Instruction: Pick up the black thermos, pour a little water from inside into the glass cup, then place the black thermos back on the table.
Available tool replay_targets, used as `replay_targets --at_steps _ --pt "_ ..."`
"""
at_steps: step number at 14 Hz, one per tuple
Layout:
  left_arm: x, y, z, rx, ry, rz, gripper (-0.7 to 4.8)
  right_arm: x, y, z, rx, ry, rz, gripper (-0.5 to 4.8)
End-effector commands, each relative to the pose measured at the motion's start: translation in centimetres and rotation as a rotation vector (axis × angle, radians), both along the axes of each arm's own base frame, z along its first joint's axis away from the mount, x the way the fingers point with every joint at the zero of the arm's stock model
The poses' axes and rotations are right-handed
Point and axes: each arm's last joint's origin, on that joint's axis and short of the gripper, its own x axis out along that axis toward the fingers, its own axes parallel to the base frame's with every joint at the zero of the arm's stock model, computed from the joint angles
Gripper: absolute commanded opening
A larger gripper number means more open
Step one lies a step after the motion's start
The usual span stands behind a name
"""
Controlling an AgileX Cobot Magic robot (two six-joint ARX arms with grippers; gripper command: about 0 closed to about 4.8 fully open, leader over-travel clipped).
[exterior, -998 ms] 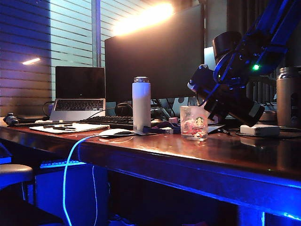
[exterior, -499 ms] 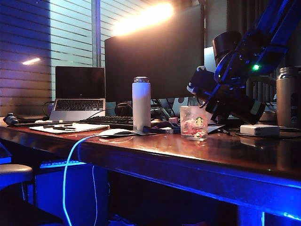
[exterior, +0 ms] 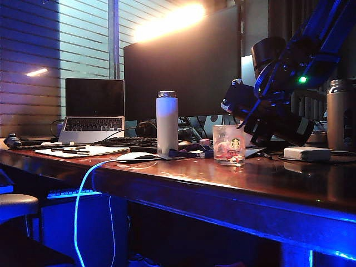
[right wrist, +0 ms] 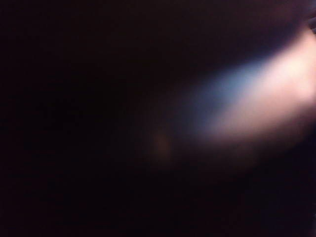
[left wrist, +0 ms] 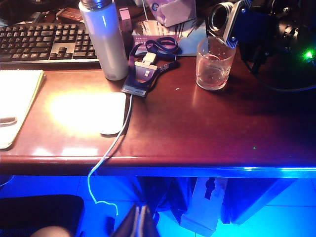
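The black thermos (exterior: 289, 127) hangs tilted almost level over the table (exterior: 222, 178), with its shiny open mouth (left wrist: 220, 16) still tipped slightly up, above the rim of the glass cup (exterior: 229, 144). My right gripper (exterior: 266, 114) is shut around the thermos body; a blue finger (left wrist: 244, 24) shows beside the mouth. The right wrist view is dark and blurred, blocked by the thermos. The glass cup (left wrist: 213, 63) stands upright on the table (left wrist: 197, 123), just under the mouth. My left gripper (left wrist: 139, 223) is shut and holds nothing, held well above table height.
A white bottle (exterior: 167, 122) stands left of the cup, with a lanyard badge (left wrist: 145, 74), a white mouse (left wrist: 111, 112) and a keyboard (left wrist: 44, 44) near it. A tan bottle (exterior: 340, 114) and a white box (exterior: 307, 153) sit right. A monitor (exterior: 183, 61) and laptop (exterior: 93, 108) stand behind.
The right wrist has rolled a little, so the thermos lies slightly more level, its base end a bit higher. The cup and the left gripper have not moved.
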Motion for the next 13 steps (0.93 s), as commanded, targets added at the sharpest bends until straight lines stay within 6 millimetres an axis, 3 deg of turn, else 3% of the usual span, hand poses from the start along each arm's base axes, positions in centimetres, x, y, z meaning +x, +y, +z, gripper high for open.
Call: replay_targets --at_steps 1,13 --pt "-0.11 -0.05 0.18 -0.003 -0.009 -0.007 0.22 0.17 -0.11 1.92 0.008 -0.100 -0.010 -0.02" --pt "-0.11 -0.05 0.18 -0.003 -0.009 -0.007 0.23 0.27 -0.57 1.87 -0.043 -0.084 -0.013 -0.02"
